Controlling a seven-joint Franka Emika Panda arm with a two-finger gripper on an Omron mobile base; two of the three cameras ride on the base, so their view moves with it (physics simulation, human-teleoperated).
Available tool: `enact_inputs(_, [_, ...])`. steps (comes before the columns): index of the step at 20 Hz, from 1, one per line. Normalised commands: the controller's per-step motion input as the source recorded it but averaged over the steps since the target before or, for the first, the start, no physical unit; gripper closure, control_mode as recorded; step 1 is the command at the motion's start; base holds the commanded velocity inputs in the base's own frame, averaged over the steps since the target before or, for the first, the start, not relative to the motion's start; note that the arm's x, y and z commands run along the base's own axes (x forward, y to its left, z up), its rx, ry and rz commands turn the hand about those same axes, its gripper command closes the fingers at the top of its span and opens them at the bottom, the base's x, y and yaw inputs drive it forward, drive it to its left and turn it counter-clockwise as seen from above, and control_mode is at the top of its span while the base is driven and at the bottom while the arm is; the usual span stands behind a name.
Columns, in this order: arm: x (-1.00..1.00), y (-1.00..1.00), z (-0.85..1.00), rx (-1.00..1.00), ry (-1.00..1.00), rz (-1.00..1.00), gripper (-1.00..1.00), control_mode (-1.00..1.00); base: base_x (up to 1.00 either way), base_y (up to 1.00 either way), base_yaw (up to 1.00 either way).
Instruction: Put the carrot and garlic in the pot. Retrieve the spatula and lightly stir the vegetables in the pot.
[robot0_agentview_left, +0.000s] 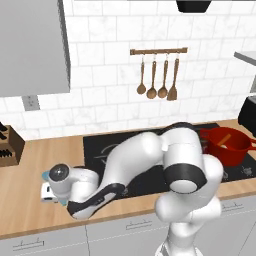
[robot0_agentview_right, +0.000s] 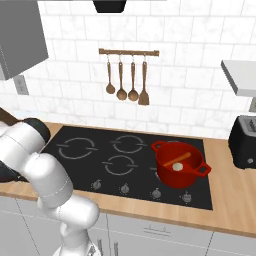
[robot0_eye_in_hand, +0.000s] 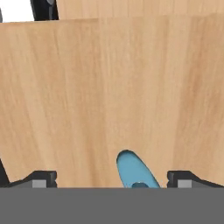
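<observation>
The red pot (robot0_agentview_right: 192, 179) stands on the right side of the stovetop, also seen at the far right as the pot (robot0_agentview_left: 240, 154). Inside it lie the orange carrot (robot0_agentview_right: 181, 159) and the whitish garlic (robot0_agentview_right: 177, 167). The arm is folded far to the left and down over the wooden counter. My gripper (robot0_eye_in_hand: 111, 180) is open, with its fingertips (robot0_eye_in_hand: 43, 179) set wide apart just above the wood. The light-blue spatula (robot0_eye_in_hand: 133, 170) lies flat on the counter between them, a little right of centre, touching neither. A blue edge of the spatula (robot0_agentview_left: 44, 176) peeks out by the hand (robot0_agentview_left: 46, 194).
A black stovetop (robot0_agentview_right: 100, 150) sits between the hand and the pot. A knife block (robot0_agentview_left: 10, 145) stands at the far left of the counter. A black toaster (robot0_agentview_right: 245, 142) is at the right. Brown wooden utensils (robot0_agentview_left: 157, 75) hang on a wall rail.
</observation>
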Motion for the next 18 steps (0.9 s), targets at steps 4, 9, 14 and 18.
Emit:
enact_inputs(4, [0.12,0.44,-0.1,-0.04,0.0,0.0,-1.0,-1.0,0.0,0.0,0.0])
enact_inputs(9, [0.11,0.45,-0.08,-0.05,0.0,0.0,-1.0,-1.0,0.0,0.0,0.0])
enact_inputs(14, [0.01,0.46,-0.19,-0.07,0.0,0.0,-1.0,-1.0,0.0,0.0,0.0])
enact_inputs(18, [0.0,0.15,-0.39,-0.04,0.0,0.0,1.0,-1.0,0.0,0.0,0.0])
